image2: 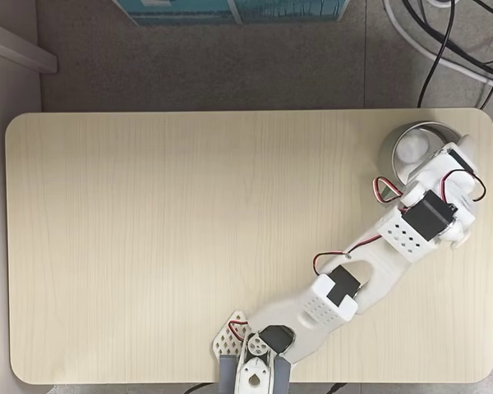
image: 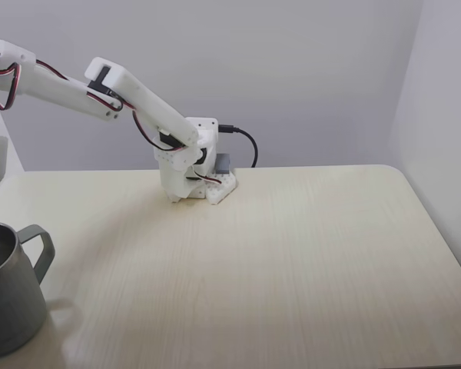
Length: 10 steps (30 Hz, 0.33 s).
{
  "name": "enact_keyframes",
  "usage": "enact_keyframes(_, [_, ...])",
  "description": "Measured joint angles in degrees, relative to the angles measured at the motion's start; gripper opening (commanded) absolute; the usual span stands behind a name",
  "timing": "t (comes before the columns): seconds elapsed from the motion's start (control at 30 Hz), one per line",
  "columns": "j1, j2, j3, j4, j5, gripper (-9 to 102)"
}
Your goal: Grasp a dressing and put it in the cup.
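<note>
The grey metal cup (image2: 389, 146) stands near the table's far right corner in a fixed view from above. A small white dressing roll (image2: 411, 150) lies inside it. My white gripper (image2: 458, 156) hangs over the cup's right rim, just right of the roll. Its fingers blur together from above, so I cannot tell whether they are open or shut. In a fixed view from the side, the cup (image: 8, 300) sits at the lower left with its loop handle (image: 40, 250) pointing right, and its inside is hidden.
The arm's base (image2: 255, 369) is fixed at the table's near edge, and the arm (image2: 370, 263) reaches diagonally across the right part. A blue box (image2: 230, 8) and cables (image2: 444, 41) lie on the floor beyond the table. A wall stands behind the base (image: 196, 173).
</note>
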State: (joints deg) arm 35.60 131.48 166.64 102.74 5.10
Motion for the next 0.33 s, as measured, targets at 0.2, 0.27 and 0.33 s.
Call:
enact_keyframes(0.2, [0.00, -2.11, -0.44, 0.00, 0.00, 22])
enact_keyframes(0.27, [0.00, -2.20, -0.44, 0.00, 0.00, 22])
enact_keyframes(0.33, [0.00, -2.20, -0.44, 0.00, 0.00, 22])
